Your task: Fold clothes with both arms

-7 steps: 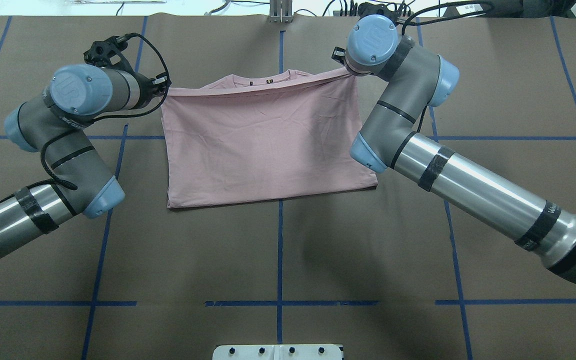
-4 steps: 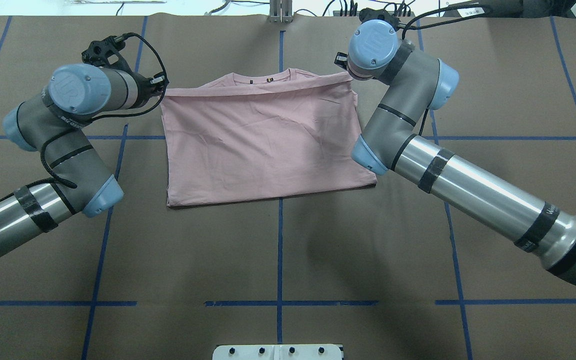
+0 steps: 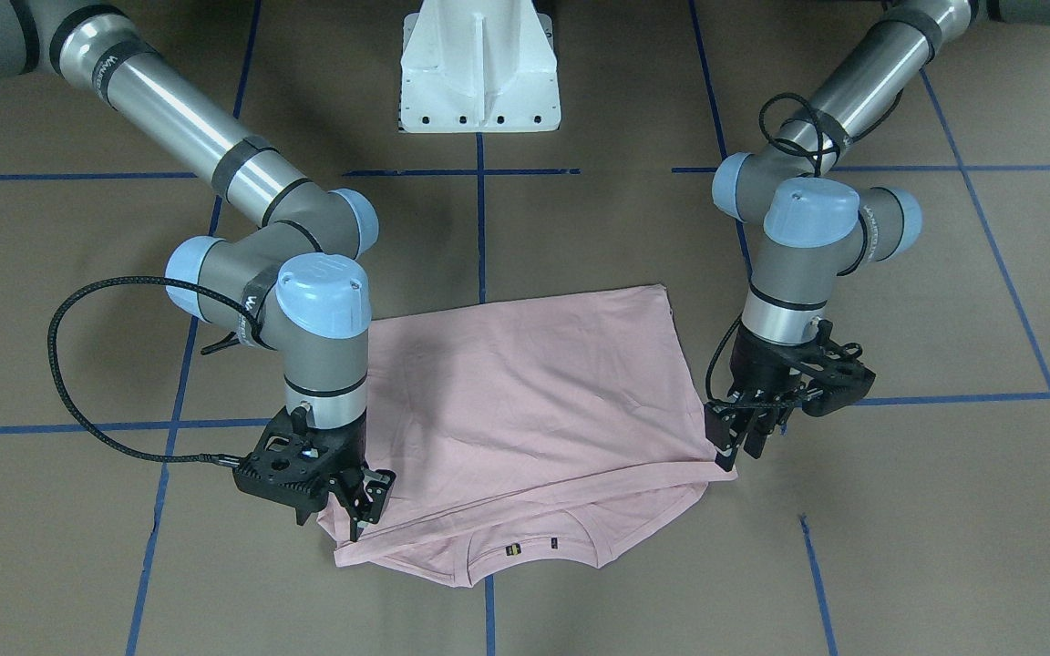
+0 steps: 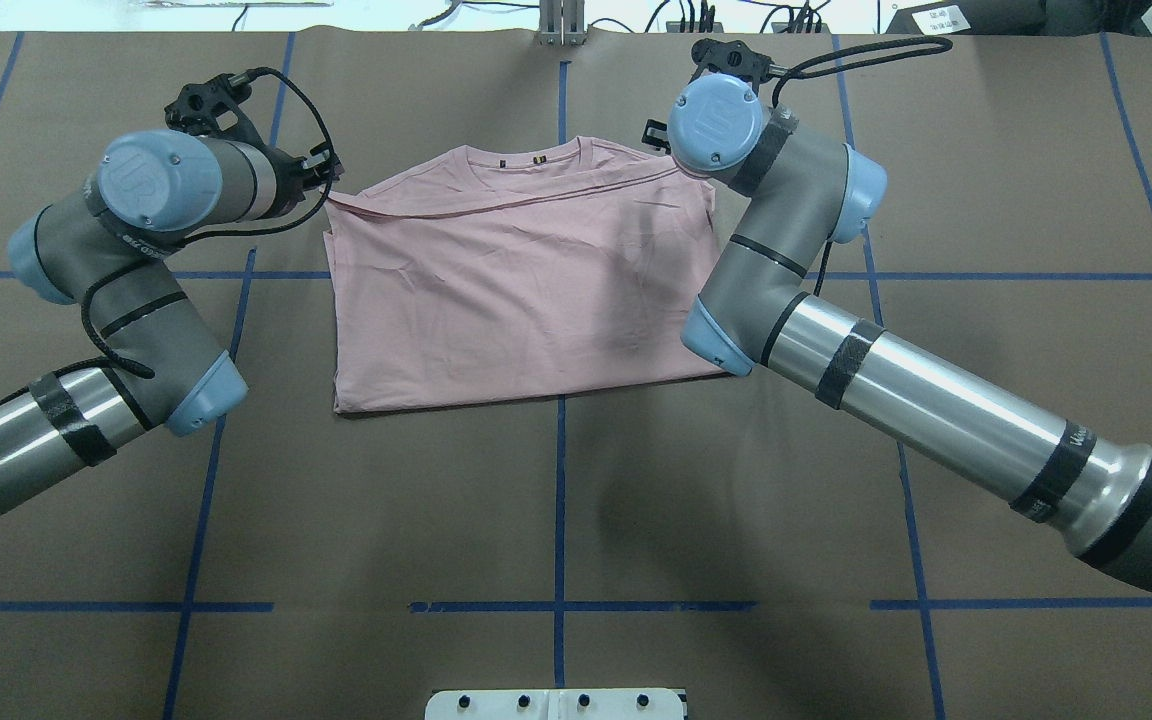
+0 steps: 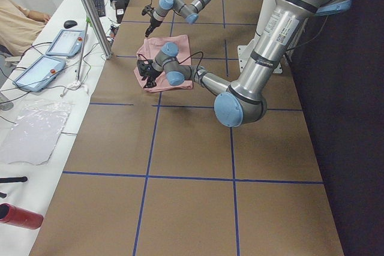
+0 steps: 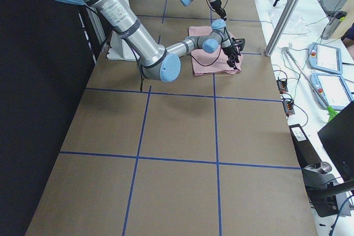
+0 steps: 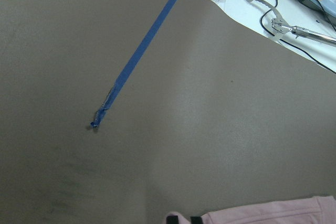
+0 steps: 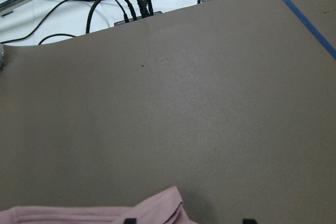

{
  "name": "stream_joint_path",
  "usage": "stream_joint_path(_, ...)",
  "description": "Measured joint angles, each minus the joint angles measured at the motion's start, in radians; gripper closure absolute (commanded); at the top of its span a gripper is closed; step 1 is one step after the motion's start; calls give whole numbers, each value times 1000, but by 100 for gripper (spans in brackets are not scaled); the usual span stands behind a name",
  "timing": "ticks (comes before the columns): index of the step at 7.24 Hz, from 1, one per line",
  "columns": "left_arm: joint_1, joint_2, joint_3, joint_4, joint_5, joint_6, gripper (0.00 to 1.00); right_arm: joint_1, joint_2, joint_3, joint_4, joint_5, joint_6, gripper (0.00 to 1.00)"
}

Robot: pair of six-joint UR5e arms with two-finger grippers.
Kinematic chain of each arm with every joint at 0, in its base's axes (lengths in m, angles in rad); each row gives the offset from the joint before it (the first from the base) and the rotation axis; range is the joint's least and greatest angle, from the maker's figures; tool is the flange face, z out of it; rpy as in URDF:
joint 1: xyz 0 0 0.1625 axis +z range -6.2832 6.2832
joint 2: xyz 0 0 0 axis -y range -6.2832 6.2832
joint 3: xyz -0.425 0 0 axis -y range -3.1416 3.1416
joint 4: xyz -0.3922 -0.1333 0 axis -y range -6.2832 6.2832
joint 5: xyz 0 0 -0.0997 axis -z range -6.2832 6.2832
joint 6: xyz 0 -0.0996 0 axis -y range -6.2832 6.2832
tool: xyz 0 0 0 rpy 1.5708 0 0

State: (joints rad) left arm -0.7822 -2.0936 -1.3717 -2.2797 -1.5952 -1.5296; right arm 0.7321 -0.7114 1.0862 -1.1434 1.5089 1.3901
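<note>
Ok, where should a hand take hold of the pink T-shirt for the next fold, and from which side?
I'd take the T-shirt at a far corner by the collar, coming in low from the outer side. There the folded-over layer ends in a free edge; the middle lies flat, offering nothing to pinch.

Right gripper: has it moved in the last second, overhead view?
Yes. The right gripper shifted view-left and toward the robot, away from the blue tape line beside it.
</note>
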Motion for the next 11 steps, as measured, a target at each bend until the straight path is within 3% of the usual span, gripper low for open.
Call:
stream_joint_path(1, -2, 3, -22, -33, -4, 0, 0, 5, -18, 55, 0, 35, 5, 0)
stream_joint_path(3, -6, 19, -91, -78, -20, -11, 0, -8, -153, 266, 2, 119, 40, 0)
stream_joint_path(5, -11, 63, -124, -169, -97, -40, 0, -83, -308, 502, 3, 150, 161, 0)
stream_joint_path(6, -10, 83, -142, -186, -127, -44, 0, -117, -371, 588, 3, 156, 219, 0)
stream_joint_path(7, -10, 93, -158, -189, -137, -49, 0, -138, -423, 646, 1, 158, 246, 6)
stream_joint_path(8, -9, 96, -166, -189, -140, -53, 0, -148, -470, 678, 1, 159, 267, 23)
stream_joint_path(9, -10, 97, -170, -189, -140, -55, 0, -158, -489, 680, 2, 159, 288, 29)
stream_joint_path(11, -10, 98, -172, -188, -125, -64, 0, -177, -466, 630, 1, 158, 305, 30)
